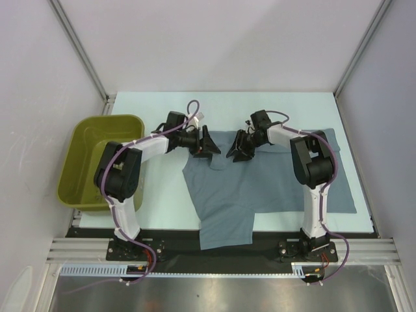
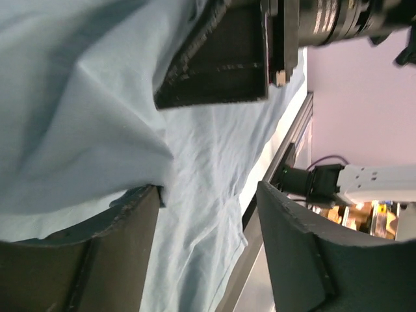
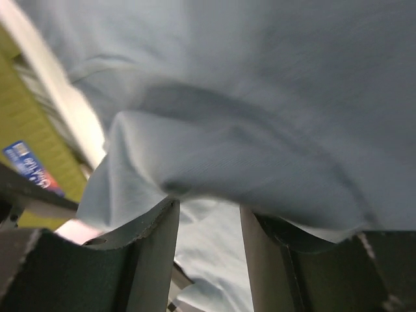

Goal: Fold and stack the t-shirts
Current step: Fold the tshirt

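One slate blue-grey t-shirt (image 1: 260, 188) lies partly spread on the table, its lower part hanging over the near edge. Both grippers sit low at its far edge, close together. My left gripper (image 1: 209, 148) is open; in the left wrist view (image 2: 208, 195) its jaws stand wide apart, with a fold of the shirt (image 2: 84, 130) draped on one fingertip (image 2: 140, 208). My right gripper (image 1: 233, 153) is open too; in the right wrist view (image 3: 209, 214) the shirt (image 3: 273, 97) bulges over both fingertips, with nothing pinched in the gap. No folded shirt or stack shows.
An olive basket (image 1: 68, 169) stands at the left of the table, and its wall (image 3: 26, 123) also shows in the right wrist view. White walls and metal posts enclose the table. The right gripper's black finger (image 2: 221, 65) is just to the right of the left gripper.
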### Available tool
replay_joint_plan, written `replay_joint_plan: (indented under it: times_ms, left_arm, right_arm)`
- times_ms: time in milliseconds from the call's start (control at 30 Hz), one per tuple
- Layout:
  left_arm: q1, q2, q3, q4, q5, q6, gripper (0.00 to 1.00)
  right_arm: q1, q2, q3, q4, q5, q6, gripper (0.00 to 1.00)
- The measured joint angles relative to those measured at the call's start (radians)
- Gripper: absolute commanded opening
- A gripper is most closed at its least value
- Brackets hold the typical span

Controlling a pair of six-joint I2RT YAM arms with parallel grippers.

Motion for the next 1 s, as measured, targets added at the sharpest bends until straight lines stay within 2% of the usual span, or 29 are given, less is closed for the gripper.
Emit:
replay_joint_plan:
  times_ms: [67, 100, 200, 300, 367, 400, 467, 500, 667, 700, 767, 967, 1000]
  left_arm:
    - [-0.018, 0.016, 0.0, 0.001, 0.001, 0.007, 0.63]
    - [-0.025, 0.026, 0.0, 0.0, 0.001, 0.011, 0.56]
    - [-0.037, 0.055, 0.0, -0.004, 0.0, 0.012, 0.46]
    - [-0.043, 0.067, 0.0, -0.013, -0.002, 0.012, 0.4]
    - [-0.043, 0.067, 0.0, -0.018, -0.002, 0.011, 0.36]
    - [-0.043, 0.067, -0.002, -0.017, -0.002, 0.009, 0.31]
    - [-0.043, 0.067, -0.01, -0.014, -0.002, 0.002, 0.28]
    - [-0.043, 0.066, -0.015, -0.014, -0.001, 0.001, 0.26]
    - [-0.043, 0.066, -0.027, -0.021, 0.002, -0.015, 0.13]
    - [-0.043, 0.065, -0.027, -0.021, 0.002, -0.016, 0.06]
    - [-0.043, 0.062, -0.029, -0.024, 0.004, -0.018, 0.0]
    - [-0.028, 0.021, -0.082, -0.034, 0.032, -0.041, 0.0]
    - [-0.021, 0.01, -0.097, -0.029, 0.04, -0.053, 0.01]
  right_arm:
    - [-0.002, 0.011, 0.006, -0.01, 0.011, -0.012, 0.47]
    - [-0.002, 0.013, 0.008, -0.011, 0.011, -0.016, 0.46]
    - [-0.003, 0.022, 0.031, -0.018, 0.019, -0.032, 0.4]
    - [0.001, 0.038, 0.058, -0.018, 0.019, -0.046, 0.37]
    - [0.005, 0.039, 0.061, -0.017, 0.017, -0.054, 0.3]
    - [0.008, 0.039, 0.061, -0.018, 0.016, -0.06, 0.19]
    - [0.011, 0.039, 0.062, -0.024, 0.016, -0.071, 0.09]
    - [0.011, 0.039, 0.063, -0.032, 0.015, -0.074, 0.0]
    - [0.011, 0.026, 0.069, -0.109, 0.005, -0.078, 0.0]
    - [0.011, 0.018, 0.075, -0.142, 0.003, -0.076, 0.0]
    - [0.011, 0.003, 0.095, -0.206, 0.001, -0.072, 0.0]
    - [0.021, -0.016, 0.209, -0.432, -0.018, -0.051, 0.05]
    - [0.025, -0.016, 0.215, -0.447, -0.027, -0.047, 0.15]
